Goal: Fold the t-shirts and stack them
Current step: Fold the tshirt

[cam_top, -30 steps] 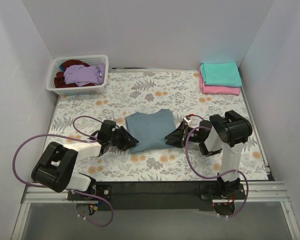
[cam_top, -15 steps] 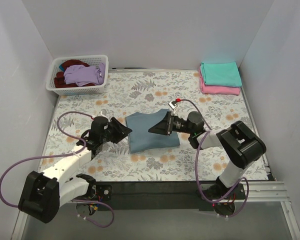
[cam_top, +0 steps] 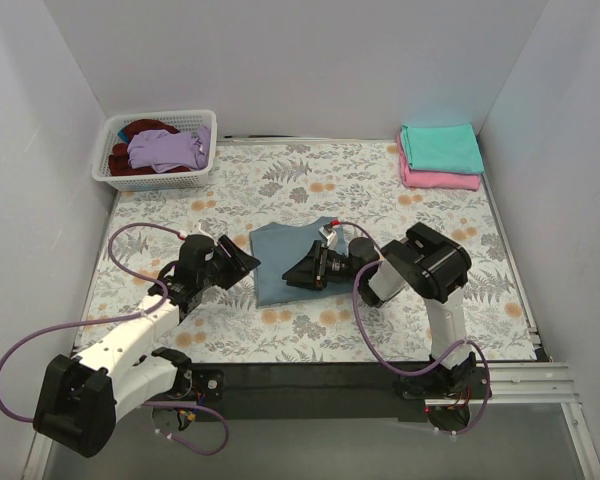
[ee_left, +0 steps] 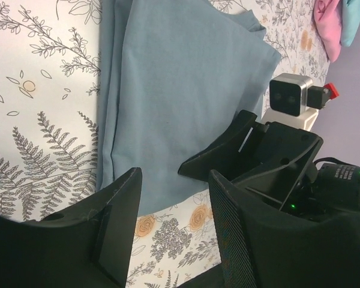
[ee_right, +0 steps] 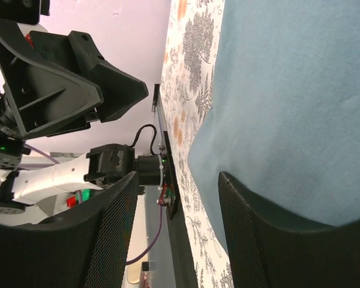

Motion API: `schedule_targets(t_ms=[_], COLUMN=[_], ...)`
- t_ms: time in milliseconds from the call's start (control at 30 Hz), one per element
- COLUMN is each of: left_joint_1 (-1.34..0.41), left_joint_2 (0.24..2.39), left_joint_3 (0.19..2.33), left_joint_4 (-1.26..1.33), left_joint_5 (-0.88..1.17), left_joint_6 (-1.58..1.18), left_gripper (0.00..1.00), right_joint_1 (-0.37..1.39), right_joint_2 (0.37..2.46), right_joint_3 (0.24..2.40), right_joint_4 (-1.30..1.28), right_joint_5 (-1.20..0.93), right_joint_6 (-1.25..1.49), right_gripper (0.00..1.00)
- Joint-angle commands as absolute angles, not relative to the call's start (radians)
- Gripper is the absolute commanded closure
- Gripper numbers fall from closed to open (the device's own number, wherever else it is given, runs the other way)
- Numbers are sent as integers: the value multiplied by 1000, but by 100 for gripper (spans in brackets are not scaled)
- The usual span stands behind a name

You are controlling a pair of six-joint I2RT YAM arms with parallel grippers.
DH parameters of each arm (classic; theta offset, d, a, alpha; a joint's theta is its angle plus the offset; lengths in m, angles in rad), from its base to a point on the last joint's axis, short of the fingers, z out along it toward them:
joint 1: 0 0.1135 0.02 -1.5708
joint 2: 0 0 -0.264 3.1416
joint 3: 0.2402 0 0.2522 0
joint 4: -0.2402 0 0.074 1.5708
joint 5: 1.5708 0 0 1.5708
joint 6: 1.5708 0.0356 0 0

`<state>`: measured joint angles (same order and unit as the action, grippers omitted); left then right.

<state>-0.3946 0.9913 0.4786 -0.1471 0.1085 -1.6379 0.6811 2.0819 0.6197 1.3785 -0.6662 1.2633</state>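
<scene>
1. Blue-grey t-shirt (cam_top: 280, 250) is seen folded flat at about mid-desk, on the floral desk (cam_top: 230, 185) surface.
2. Left gripper (cam_top: 248, 262) is held low just off the shirt's left edge and is pointed toward it. Its fingers are spread apart and nothing is held between them; contact with the cloth cannot be told.
3. Right gripper (cam_top: 292, 277) is placed over the shirt's near-right part and is aimed at the left gripper. Its fingers are also apart, with nothing clamped. In the right wrist view, the shirt's edge and the desk are seen through the gap.
4. Teal t-shirt (cam_top: 440, 147) is stacked, folded, on the pink t-shirt (cam_top: 440, 181) at the far right corner.
5. Lilac t-shirt (cam_top: 170, 148) and dark red t-shirt (cam_top: 130, 166) are bunched in the white basket (cam_top: 150, 183) at the far left corner.
</scene>
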Motion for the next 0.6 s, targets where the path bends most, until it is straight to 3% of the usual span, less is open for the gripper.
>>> schedule_targets(t_ms=[0,367,567], left_joint_1=[-390,-420,-422], left_joint_2=[999,1137,1282], left_joint_3=[512,548,670], left_joint_4=[-152,-91,-72], left_joint_5=[113,204,199], left_joint_6=[-1623,-1638,-1595], left_gripper=[53,59,70], right_joint_1=[690,577,408], right_joint_2=[2071,1770,1808], right_joint_3=[626,756,836], right_joint_4=[1143,908,776], right_joint_5=[-591,-679,-715], right_joint_6=[1122,957,848], right_gripper=[37,37,36])
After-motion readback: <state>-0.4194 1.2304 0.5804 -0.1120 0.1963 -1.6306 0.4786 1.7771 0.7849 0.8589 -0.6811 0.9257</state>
